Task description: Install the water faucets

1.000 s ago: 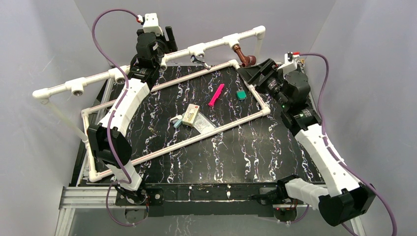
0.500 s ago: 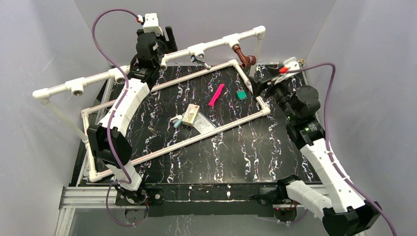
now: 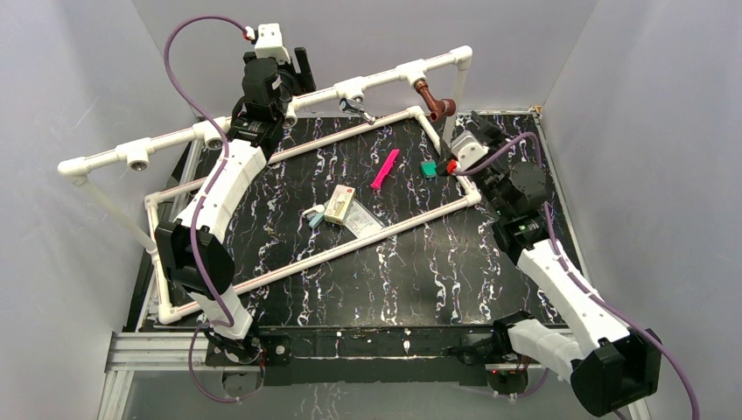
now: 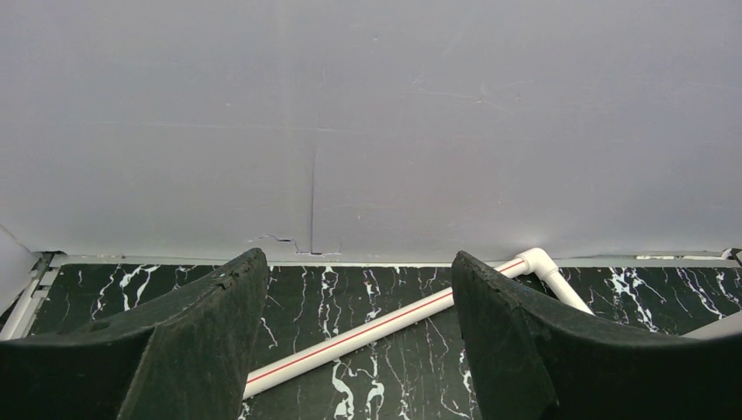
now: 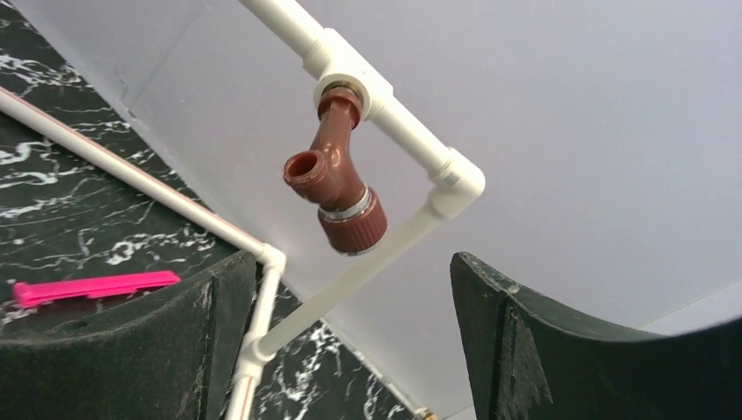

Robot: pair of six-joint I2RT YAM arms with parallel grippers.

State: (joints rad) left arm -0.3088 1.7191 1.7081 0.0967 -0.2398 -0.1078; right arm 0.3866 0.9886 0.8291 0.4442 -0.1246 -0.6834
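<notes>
at the right end of the raised white pipe rail (image 3: 381,79), the reddish-brown faucet (image 3: 435,98) hangs from a tee socket with open air beneath it. the silver faucet (image 3: 357,108) is at the next socket leftward, its seating hard to make out. the right pincer (image 5: 350,262) is spread and empty just below the brown faucet. the left pincer (image 4: 350,262), also spread and empty, faces the back wall behind the rail.

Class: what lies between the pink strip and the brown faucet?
A white frame pipe crosses between the pink strip and the brown faucet, clearest in the right wrist view.
</notes>
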